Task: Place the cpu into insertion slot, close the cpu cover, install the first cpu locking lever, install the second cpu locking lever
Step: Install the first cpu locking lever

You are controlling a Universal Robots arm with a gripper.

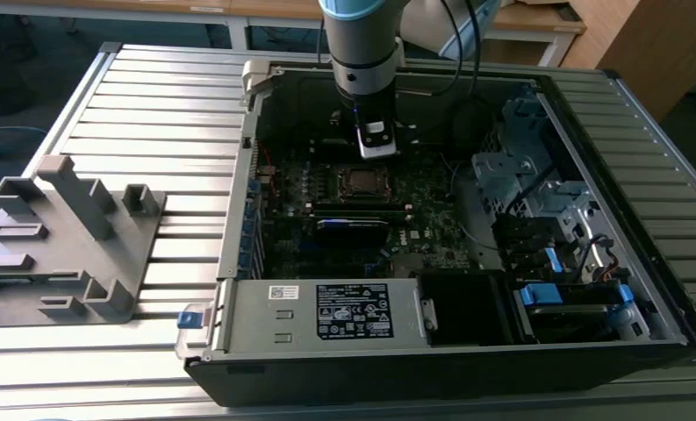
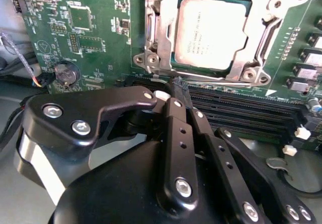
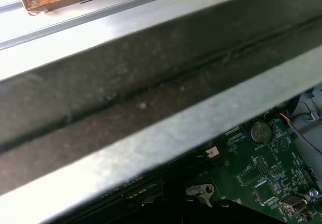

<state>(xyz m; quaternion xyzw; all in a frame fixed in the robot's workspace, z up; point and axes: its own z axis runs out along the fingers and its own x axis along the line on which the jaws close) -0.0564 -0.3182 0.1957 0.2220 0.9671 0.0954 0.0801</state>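
The cpu [image 2: 211, 32], a flat square chip with a dull metal top, lies in the insertion slot [image 1: 360, 180] on the green circuit board. The silvery cpu cover [image 2: 162, 43] lies flat around it, the chip showing through its window. Thin metal levers run along two sides of the frame. My gripper [image 2: 178, 89] is shut, its black fingers [image 2: 171, 123] pressed together with nothing seen between them. The tips hover at the socket's edge, over the long black memory slots [image 2: 241, 113]. In the exterior view the gripper [image 1: 377, 151] hangs inside the open computer case, just behind the socket.
The case walls [image 1: 254, 149] close in the board on all sides. A labelled power supply [image 1: 324, 311] sits at the front, and drive bays with blue clips [image 1: 547, 219] are at the exterior view's right. A grey fixture [image 1: 60, 237] stands at its left. A coin battery [image 3: 259, 131] sits on the board.
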